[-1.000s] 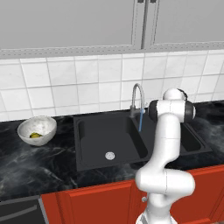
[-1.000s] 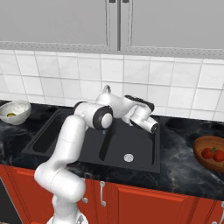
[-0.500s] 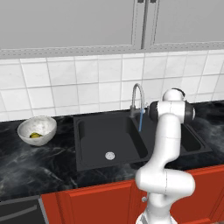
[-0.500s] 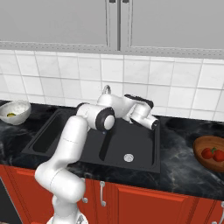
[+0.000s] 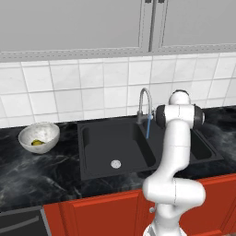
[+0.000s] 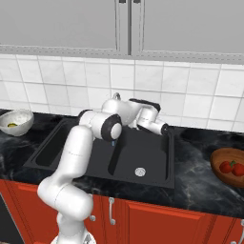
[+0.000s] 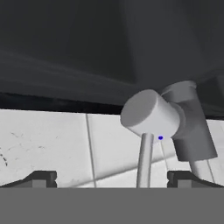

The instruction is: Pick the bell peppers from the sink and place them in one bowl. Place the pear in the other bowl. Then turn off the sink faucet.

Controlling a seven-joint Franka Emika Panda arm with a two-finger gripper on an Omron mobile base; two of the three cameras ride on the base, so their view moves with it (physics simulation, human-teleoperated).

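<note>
My gripper [image 6: 164, 127] hangs open over the back of the black sink [image 6: 86, 159], close to the silver faucet [image 5: 144, 102]. In the hand view its fingertips [image 7: 42, 178] stand wide apart below the faucet's round handle [image 7: 151, 115], holding nothing. A blue stream of water [image 5: 148, 129] falls from the spout. Two red bell peppers [image 6: 227, 167] lie in a wooden bowl [image 6: 224, 178] on the right counter. The yellow-green pear [image 5: 37, 143] lies in the white speckled bowl [image 5: 28, 132] on the left counter.
Both basins hold nothing but a silver drain disc [image 5: 115, 163]. White tiles cover the wall behind the faucet and grey cabinets hang above. Black marble counter [image 5: 27, 173] runs on both sides of the sink, with red cabinet fronts below.
The hand has drawn a little to the left, closer to the faucet, with its jaws still wide. The fruits and bowls have not moved.
</note>
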